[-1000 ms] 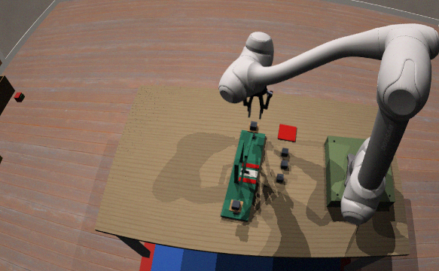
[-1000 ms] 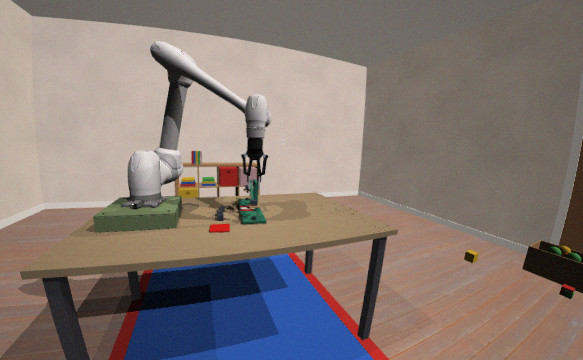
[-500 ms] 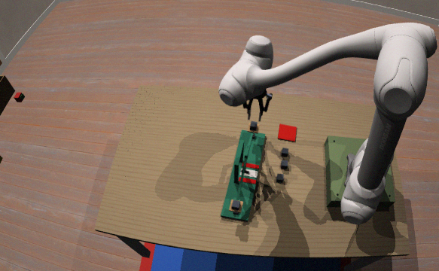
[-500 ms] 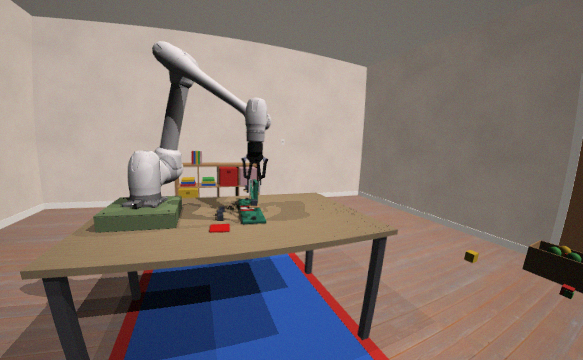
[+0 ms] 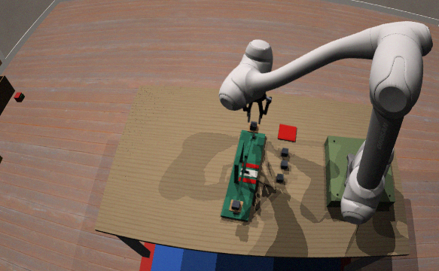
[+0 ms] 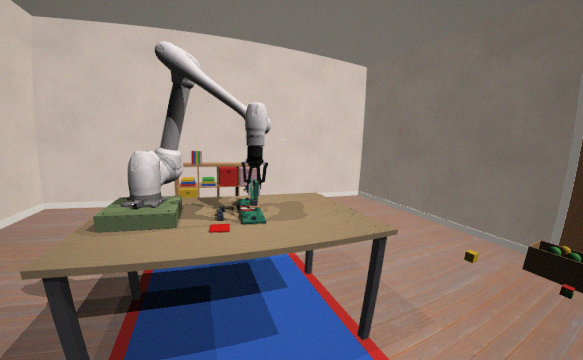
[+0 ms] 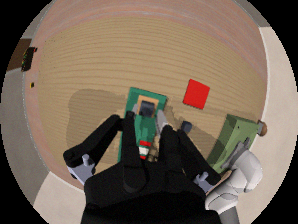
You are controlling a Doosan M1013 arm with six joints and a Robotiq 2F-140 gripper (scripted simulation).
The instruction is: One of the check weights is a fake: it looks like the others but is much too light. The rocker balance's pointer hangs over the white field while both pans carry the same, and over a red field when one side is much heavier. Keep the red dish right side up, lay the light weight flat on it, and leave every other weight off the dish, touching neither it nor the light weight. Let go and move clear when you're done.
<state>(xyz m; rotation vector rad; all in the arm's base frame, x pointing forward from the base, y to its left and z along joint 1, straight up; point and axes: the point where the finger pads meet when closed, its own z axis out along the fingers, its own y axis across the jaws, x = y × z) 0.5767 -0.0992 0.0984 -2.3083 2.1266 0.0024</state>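
Observation:
The red dish point(image 5: 287, 132) point(image 6: 219, 228) point(image 7: 196, 94) lies flat and empty. The green rocker balance point(image 5: 231, 212) point(image 6: 253, 220) point(image 7: 161, 100) has a dark weight point(image 5: 254, 126) point(image 7: 147, 108) on its far pan and another weight point(image 5: 236, 205) on its near pan. The pointer's dark tip point(image 5: 245, 172) appears over the white field. Three loose weights point(image 5: 285, 152) point(image 5: 284, 164) point(image 5: 280, 178) stand between balance and robot base, off the dish. My gripper point(image 5: 254, 122) point(image 6: 255, 181) point(image 7: 147, 113) is partly open and empty, pointing down above the far-pan weight, fingertips to either side of it in the wrist view.
The balance's upright post point(image 5: 236, 169) stands along its middle, beside the beam. The robot's green base block point(image 5: 330, 169) point(image 6: 138, 220) point(image 7: 230, 132) is on the robot's side of the loose weights. The table's edge point(image 6: 211, 260) runs beyond the dish. A toy box stands on the floor.

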